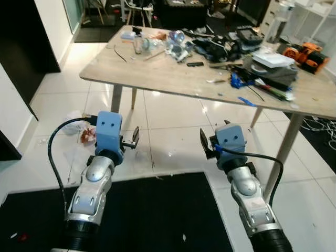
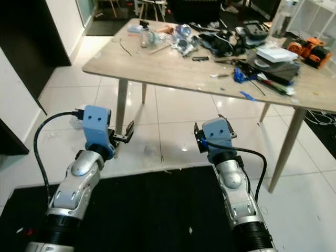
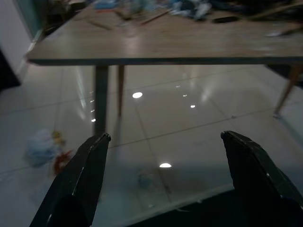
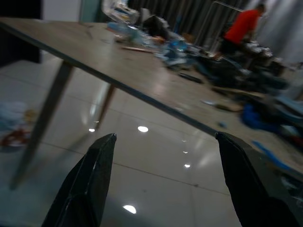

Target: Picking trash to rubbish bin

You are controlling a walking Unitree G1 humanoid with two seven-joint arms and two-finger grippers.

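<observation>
I see a wooden table [image 1: 157,73] cluttered with tools, an orange tool [image 1: 307,55] at its far right corner, and a black mat [image 1: 157,210] on white tiles.

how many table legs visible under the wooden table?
4. On the light wooden table: a near-left leg, a thinner slanted leg just behind it, a near-right leg, and a far-right leg partly visible. Others may be hidden.

You see a matt, pale wood-grain table [image 1: 157,71] over glossy white floor tiles [image 1: 173,118] that mirror the lamps. At six o'clock lies a matt black mat [image 1: 157,215]. At nine o'clock sits crumpled, thin plastic trash [image 1: 79,131].
</observation>
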